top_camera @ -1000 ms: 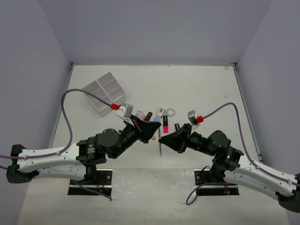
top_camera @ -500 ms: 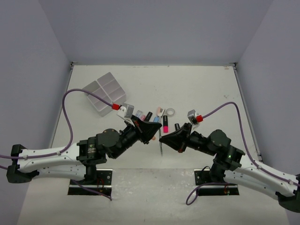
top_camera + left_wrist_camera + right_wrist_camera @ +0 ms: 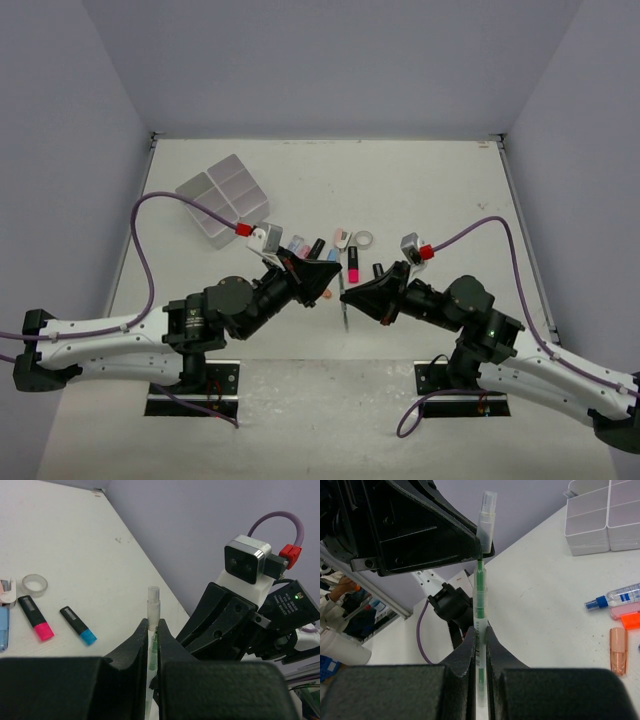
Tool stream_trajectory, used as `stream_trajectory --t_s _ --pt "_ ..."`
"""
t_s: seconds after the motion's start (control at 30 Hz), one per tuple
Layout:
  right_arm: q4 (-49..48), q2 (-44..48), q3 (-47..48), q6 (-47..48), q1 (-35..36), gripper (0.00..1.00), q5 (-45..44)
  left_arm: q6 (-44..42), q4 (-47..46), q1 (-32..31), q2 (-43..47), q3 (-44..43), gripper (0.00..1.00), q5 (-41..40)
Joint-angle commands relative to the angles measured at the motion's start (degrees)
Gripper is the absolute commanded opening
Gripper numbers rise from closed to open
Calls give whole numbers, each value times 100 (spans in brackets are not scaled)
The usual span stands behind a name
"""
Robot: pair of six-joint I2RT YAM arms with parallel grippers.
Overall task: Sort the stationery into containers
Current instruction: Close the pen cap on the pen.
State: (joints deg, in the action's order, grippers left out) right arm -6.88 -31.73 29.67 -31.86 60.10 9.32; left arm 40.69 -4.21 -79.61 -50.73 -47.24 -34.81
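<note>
- Two arms meet nose to nose at mid-table. The left gripper (image 3: 153, 630) and right gripper (image 3: 479, 635) are each clamped on the same thin pen (image 3: 480, 580), which has a clear barrel and green core. The left pinches near the capped end, the right lower down.
- The divided tray (image 3: 205, 190) sits far left on the table (image 3: 420, 190), well apart from the pen.
- Loose items beyond the grippers: pink highlighter (image 3: 35, 619), blue highlighter (image 3: 78, 625), tape roll (image 3: 35, 583).
- Right wrist view also shows a small blue-capped bottle (image 3: 615, 598), w/ a peach highlighter (image 3: 618, 650) nearby.
- In the way: seen from above, both black wrists cover part of the stationery cluster — some items can't be made out.
</note>
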Motion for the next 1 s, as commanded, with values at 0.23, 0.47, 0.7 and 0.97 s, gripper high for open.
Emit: stream_trajectory --t_s 0.23,0.47,0.7,0.97 --pt "-120 8 415 86 28 0 -223 -148 -344 51 -42 105 0 161" --pt "-55 -135 615 138 31 0 -264 -134 -448 51 -42 154 0 240" --pt "-30 -334 616 133 37 0 -276 -175 -558 51 69 195 0 235" --pt "-77 -255 603 48 28 0 -414 -211 -617 50 160 296 0 283"
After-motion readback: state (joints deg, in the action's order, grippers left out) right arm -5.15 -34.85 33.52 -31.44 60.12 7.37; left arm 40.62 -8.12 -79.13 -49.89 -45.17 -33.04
